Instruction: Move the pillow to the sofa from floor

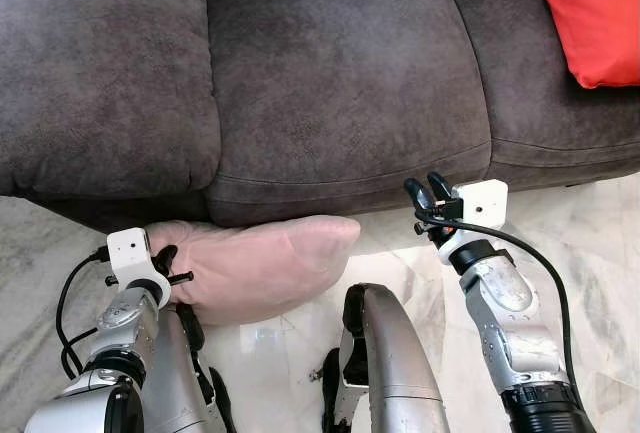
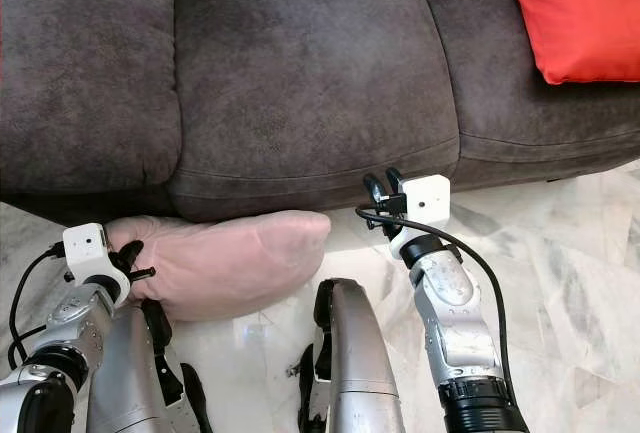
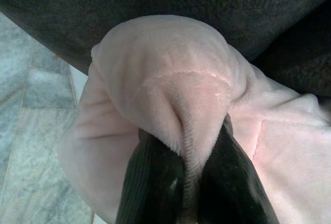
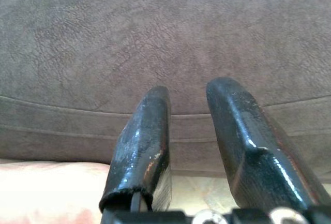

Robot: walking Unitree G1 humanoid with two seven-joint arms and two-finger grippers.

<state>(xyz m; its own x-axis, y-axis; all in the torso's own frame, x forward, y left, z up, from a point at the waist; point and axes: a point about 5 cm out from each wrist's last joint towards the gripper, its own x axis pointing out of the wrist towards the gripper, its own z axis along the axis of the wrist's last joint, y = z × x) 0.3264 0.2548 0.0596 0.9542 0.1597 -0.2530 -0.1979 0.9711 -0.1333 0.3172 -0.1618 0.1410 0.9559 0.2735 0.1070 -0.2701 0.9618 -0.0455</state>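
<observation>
A pale pink pillow [image 1: 265, 263] lies on the marble floor against the front of the dark brown sofa [image 1: 330, 73], partly tucked under the seat edge. My left gripper [image 1: 168, 265] is at the pillow's left end, shut on a pinched fold of its fabric [image 3: 194, 146]. My right gripper [image 1: 428, 193] hovers in front of the sofa's seat edge, to the right of the pillow and apart from it, its fingers [image 4: 145, 136] a little apart with nothing between them.
A red cushion [image 1: 595, 13] rests on the sofa's right seat. Pale marble floor [image 1: 600, 253] stretches to the right. My own silver legs [image 1: 385, 363] stand just in front of the pillow.
</observation>
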